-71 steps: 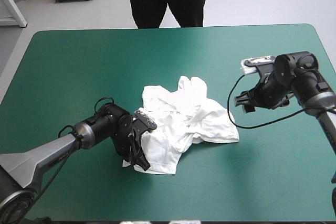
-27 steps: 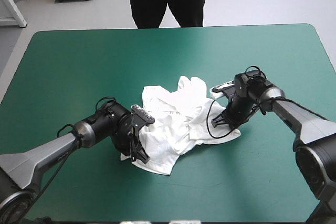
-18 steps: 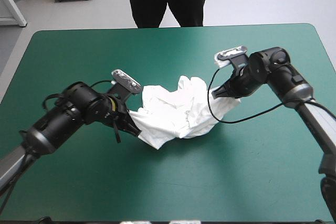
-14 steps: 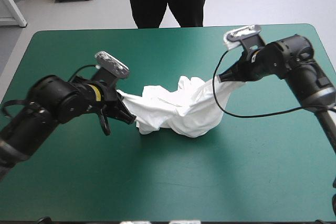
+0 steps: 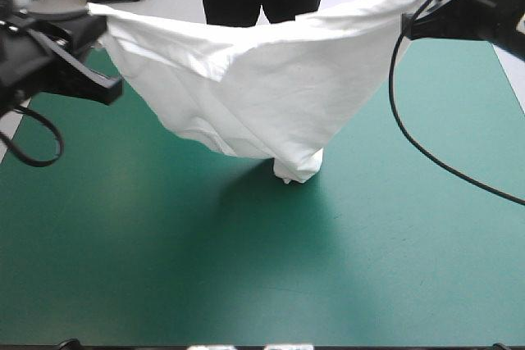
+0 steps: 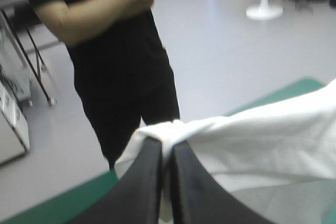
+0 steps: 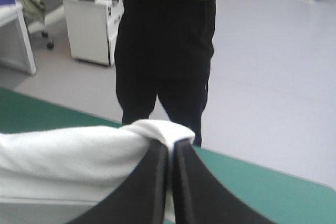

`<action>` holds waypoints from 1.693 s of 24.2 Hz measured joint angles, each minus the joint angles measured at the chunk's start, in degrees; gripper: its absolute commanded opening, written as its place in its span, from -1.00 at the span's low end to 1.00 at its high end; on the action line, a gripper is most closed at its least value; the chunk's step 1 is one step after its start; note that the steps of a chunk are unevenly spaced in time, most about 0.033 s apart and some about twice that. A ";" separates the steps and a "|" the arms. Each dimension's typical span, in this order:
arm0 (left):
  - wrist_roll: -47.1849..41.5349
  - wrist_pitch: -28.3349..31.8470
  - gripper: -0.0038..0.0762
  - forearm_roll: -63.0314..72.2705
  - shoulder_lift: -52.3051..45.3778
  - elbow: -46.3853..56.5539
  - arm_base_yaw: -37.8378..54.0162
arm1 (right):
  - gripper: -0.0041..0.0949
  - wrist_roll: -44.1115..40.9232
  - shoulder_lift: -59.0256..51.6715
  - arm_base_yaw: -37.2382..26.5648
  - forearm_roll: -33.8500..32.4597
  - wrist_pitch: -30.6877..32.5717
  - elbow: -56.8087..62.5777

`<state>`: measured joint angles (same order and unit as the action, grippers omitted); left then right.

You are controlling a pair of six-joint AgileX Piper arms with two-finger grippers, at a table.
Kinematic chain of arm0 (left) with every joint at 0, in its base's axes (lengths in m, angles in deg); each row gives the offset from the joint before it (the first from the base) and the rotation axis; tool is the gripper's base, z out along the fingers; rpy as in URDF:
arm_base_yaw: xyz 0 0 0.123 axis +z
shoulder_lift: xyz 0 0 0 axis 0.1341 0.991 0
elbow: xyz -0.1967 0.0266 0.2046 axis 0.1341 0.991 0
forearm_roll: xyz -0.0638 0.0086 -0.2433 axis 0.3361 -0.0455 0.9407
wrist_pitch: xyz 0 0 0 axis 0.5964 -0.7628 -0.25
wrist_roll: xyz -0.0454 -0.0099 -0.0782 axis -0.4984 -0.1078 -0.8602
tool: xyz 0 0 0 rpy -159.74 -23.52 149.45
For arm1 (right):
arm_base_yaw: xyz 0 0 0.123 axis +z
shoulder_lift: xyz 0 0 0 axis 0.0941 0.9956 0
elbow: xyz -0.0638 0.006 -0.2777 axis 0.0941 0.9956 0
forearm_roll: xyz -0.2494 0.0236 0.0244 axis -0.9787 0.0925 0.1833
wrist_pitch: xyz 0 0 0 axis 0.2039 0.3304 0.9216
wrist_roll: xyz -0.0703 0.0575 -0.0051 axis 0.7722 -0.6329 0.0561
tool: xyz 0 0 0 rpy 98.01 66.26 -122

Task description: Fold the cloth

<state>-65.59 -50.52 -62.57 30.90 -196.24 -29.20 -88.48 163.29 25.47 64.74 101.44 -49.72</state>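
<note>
Above the teal-green table point(image 5: 164, 268), left hand point(image 6: 167, 144) and right hand point(image 7: 170, 148) each pinch the T-shirt point(image 5: 271, 88), stretched between them.

Table point(image 5: 98, 284): w/ teal-green cover point(image 5: 394, 268), fills most of high view.
Edges: L edge runs diag. at pic's left; far edge mostly hidden behind hanging cloth, far-R part shows.
Surface: flat, smooth.
On it: lowest tip of T-shirt point(image 5: 297, 171) comes down to cover near mid-table, toward far side (touching or just off, can't tell); rest of shirt hangs clear above.
Shadow point(image 5: 271, 211): dark patch on cover under and nearside of that tip.
Wrist views: strips of cover along far edge, beside the shirt.
</note>
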 measured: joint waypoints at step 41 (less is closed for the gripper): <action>-11.22 4.23 -0.93 -16.23 26.42 12.43 9.45 | -0.95 -1.15 14.82 0.29 -9.75 -11.87 27.60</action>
<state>-76.81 -46.28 -78.80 57.32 -183.81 -19.75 -89.63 178.11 25.77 54.98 89.58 -22.11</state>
